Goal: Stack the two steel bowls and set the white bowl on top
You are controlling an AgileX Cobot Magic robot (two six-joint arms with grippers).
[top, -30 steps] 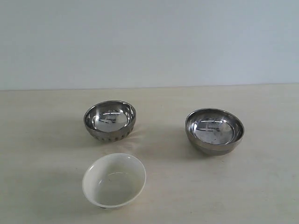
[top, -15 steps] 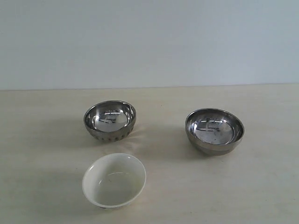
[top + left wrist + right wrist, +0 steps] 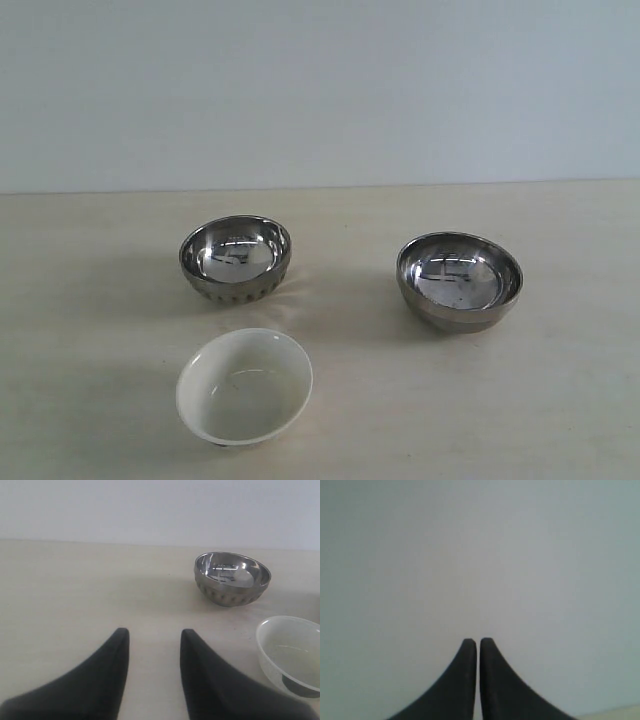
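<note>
Nearest the exterior camera, the small round glossy white ceramic bowl (image 3: 244,386) is being shown open side up on the pale beige tabletop (image 3: 570,410), its cream inside exposed. Farther back, two shiny mirror-like steel bowls are being shown well apart: the ribbed steel bowl (image 3: 235,259) just behind the white one, the smooth steel bowl (image 3: 459,280) off to the right. The black left gripper (image 3: 154,632) is being held with its fingers apart over bare tabletop, gripping nothing. The black right gripper (image 3: 478,641) is being held with its fingertips together against a plain pale wall (image 3: 480,555).

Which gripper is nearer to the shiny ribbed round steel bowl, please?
Left, apparently: the left gripper sits open with the ribbed steel bowl ahead; the right gripper, shut, faces only blank wall.
</note>
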